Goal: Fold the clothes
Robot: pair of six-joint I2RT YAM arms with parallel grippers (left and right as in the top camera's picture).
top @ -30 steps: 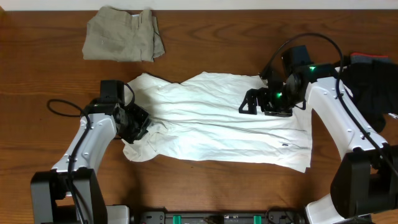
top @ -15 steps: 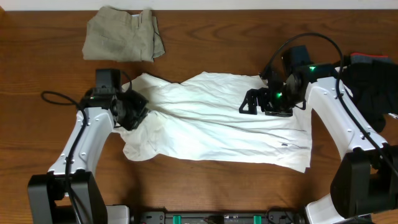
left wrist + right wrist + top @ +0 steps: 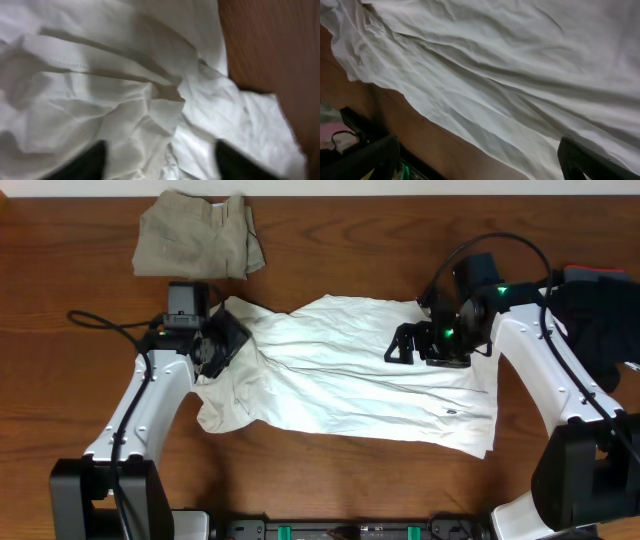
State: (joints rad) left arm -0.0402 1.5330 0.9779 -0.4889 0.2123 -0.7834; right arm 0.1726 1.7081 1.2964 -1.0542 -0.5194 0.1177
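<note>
Overhead | left gripper (image 3: pixel 232 340) dragged white T-shirt (image 3: pixel 350 380) left edge toward khaki trousers (image 3: pixel 195 245), fingers now released | right gripper (image 3: pixel 398 347) spread, holding nothing | fold unfinished

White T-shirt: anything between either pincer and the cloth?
Nothing visible. The left pincer hangs open over the T-shirt at its left end, the right pincer open over its right part; both wrist views show cloth and bare table. The khaki trousers and black bundle lie apart from it.
</note>
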